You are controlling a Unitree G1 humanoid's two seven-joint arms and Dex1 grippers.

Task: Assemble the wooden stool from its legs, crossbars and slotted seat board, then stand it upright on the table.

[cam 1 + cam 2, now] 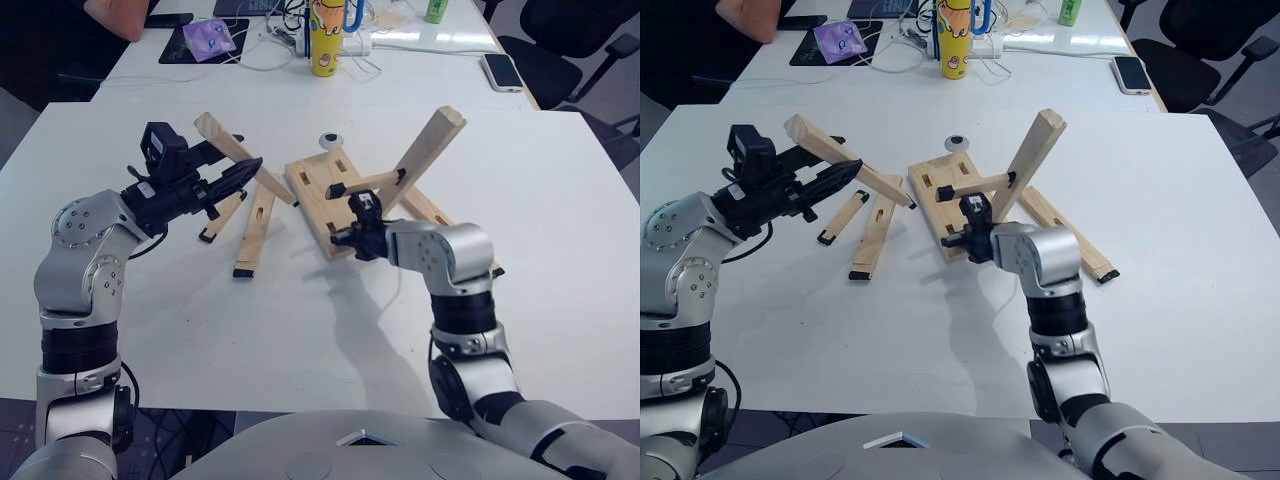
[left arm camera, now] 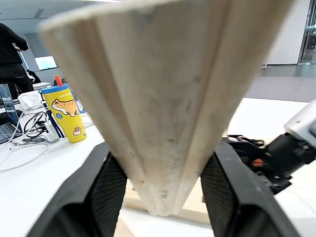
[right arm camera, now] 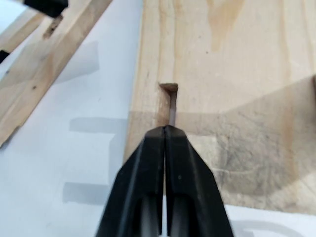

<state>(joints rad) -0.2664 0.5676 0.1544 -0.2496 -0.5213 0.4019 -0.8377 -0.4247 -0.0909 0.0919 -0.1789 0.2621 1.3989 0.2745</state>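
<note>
Mid-table, the board (image 1: 315,190) lies flat with one leg (image 1: 430,150) standing tilted in it. By my judgement most of the assembly is left. The left gripper (image 1: 235,178) grasps a second leg (image 1: 225,140), raised left of the board. The right gripper (image 1: 345,238) is clenched on nothing, its tip by a near slot (image 3: 169,94). Loose bars (image 1: 255,225) lie left of the board.

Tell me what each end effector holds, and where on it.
Left end effector clamps a wooden leg about mid-length; right end effector is shut, holding nothing.
</note>
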